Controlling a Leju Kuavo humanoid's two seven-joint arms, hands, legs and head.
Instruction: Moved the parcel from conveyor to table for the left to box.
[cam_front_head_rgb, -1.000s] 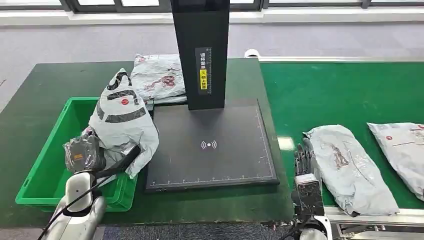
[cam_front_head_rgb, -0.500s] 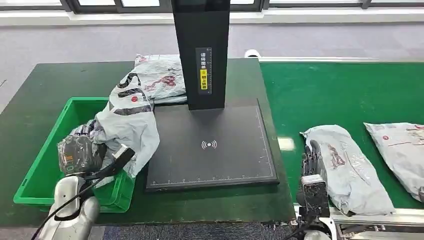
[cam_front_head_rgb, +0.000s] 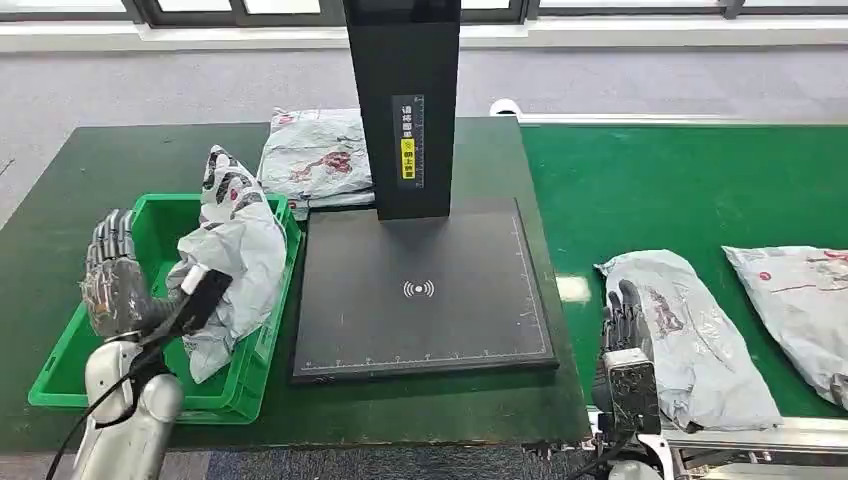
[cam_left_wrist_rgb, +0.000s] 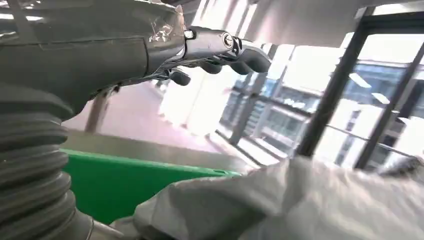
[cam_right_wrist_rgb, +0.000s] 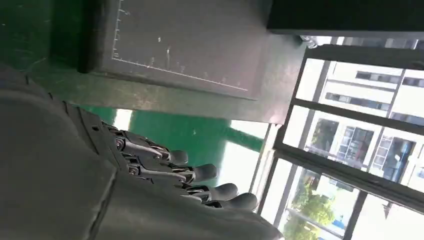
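A crumpled grey parcel (cam_front_head_rgb: 235, 265) lies in the green bin (cam_front_head_rgb: 75, 350), leaning on its right wall; it also fills the near part of the left wrist view (cam_left_wrist_rgb: 300, 200) in front of the bin wall (cam_left_wrist_rgb: 125, 182). My left hand (cam_front_head_rgb: 113, 280) hovers over the bin's left side with fingers (cam_left_wrist_rgb: 220, 45) spread and nothing in it. A second grey parcel (cam_front_head_rgb: 695, 340) lies on the green conveyor (cam_front_head_rgb: 680, 190). My right hand (cam_front_head_rgb: 625, 320) is at that parcel's left edge, its fingers (cam_right_wrist_rgb: 195, 182) stretched out and holding nothing.
A black scanner pad (cam_front_head_rgb: 420, 290) with a tall black column (cam_front_head_rgb: 400, 100) stands between the bin and the conveyor. More grey parcels (cam_front_head_rgb: 315, 155) lie stacked behind the bin. Another parcel (cam_front_head_rgb: 800, 295) rides the conveyor at far right. The green table (cam_front_head_rgb: 60, 190) holds the bin.
My left hand has let go of the grey parcel, which dropped into the bin, and has moved up with fingers spread. The conveyor parcels crept left; my right hand edged right.
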